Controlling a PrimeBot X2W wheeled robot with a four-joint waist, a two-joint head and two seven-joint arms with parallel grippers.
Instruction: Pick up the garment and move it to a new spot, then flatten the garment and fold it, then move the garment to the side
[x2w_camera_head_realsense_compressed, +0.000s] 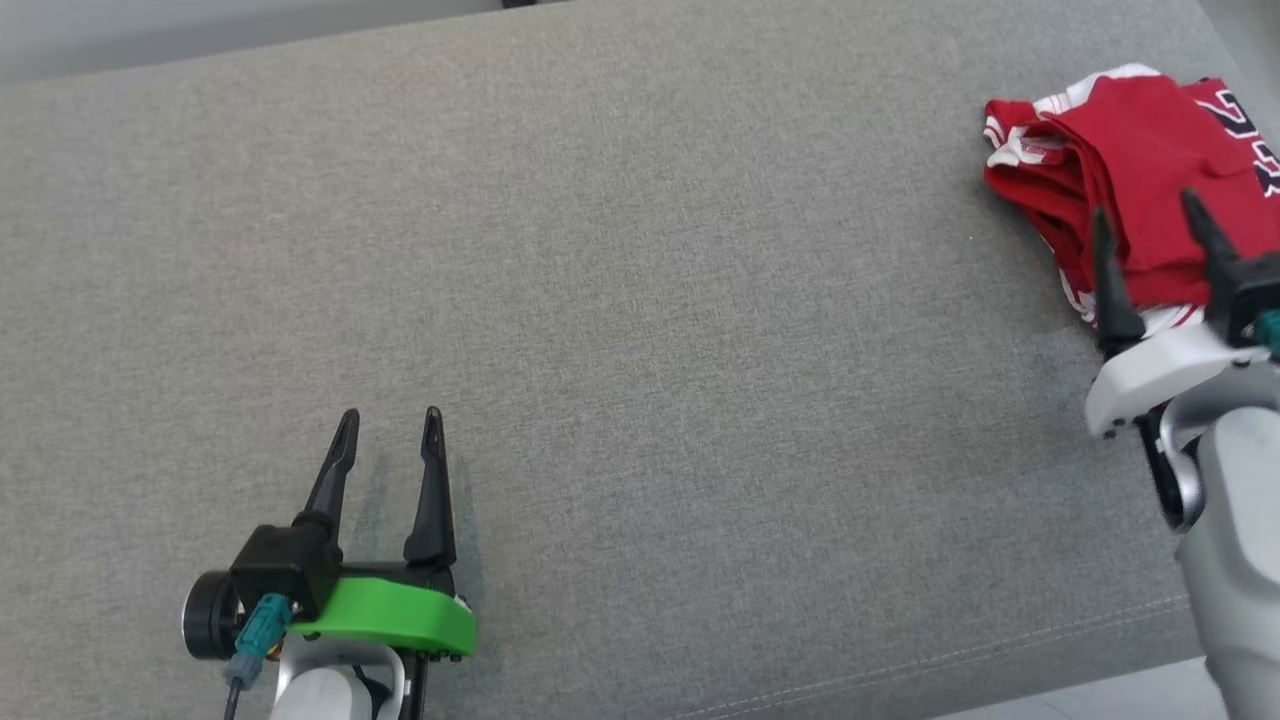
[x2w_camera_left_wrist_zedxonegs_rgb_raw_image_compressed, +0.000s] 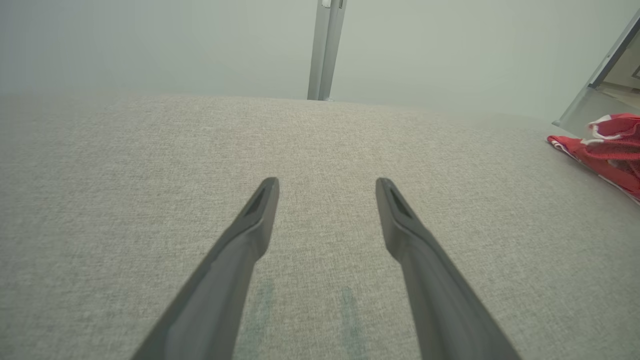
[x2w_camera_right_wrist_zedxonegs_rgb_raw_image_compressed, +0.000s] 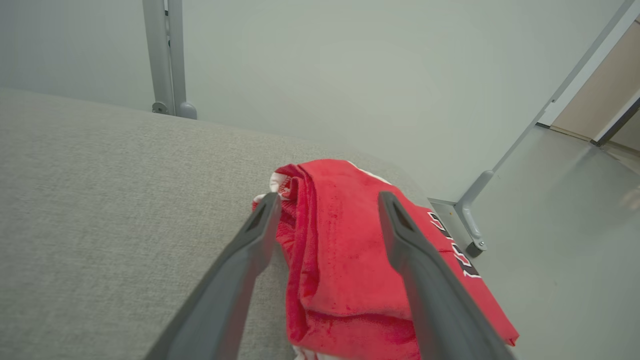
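Red folded garment (x2w_camera_head_realsense_compressed: 1140, 150), upper right, on grey tabletop (x2w_camera_head_realsense_compressed: 640, 300).
Right pincer (x2w_camera_head_realsense_compressed: 1145, 205) over its lower edge, fingers apart; left pincer (x2w_camera_head_realsense_compressed: 391, 414) lower left, also apart, well clear.

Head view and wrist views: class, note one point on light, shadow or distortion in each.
Head view: soft light, faint shadow under the left hand. Left wrist view: the grey fabric bows at its far edge, distortion. Right wrist view: the red garment is sharp.
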